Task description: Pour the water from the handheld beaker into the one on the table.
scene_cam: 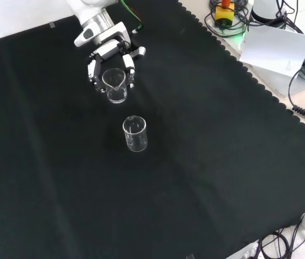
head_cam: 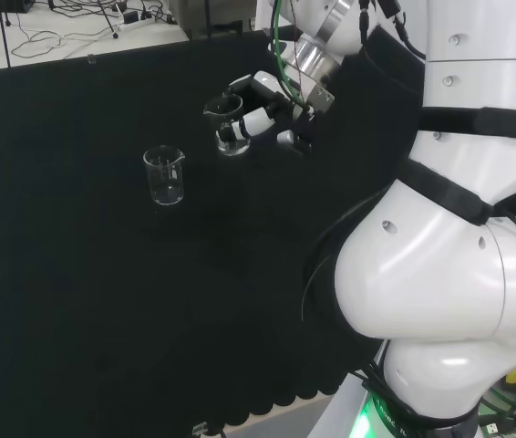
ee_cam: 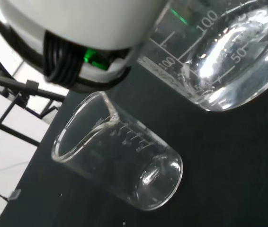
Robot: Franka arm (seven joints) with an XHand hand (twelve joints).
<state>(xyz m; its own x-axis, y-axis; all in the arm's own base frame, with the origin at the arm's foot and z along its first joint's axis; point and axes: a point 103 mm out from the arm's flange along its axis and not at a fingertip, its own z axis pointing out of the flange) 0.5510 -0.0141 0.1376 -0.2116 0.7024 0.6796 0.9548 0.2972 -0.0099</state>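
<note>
Holding a clear handheld beaker (scene_cam: 115, 85), the hand (scene_cam: 103, 62) hovers near the table beaker (scene_cam: 135, 134).

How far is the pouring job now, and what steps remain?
Done: the hand has its fingers curled round the handheld beaker, lifted off the cloth. In hand: that beaker is close to the beaker on the table but not over it, and the wrist view shows water in it. Left: bring its spout over the table beaker, which looks empty, and tip it.
</note>
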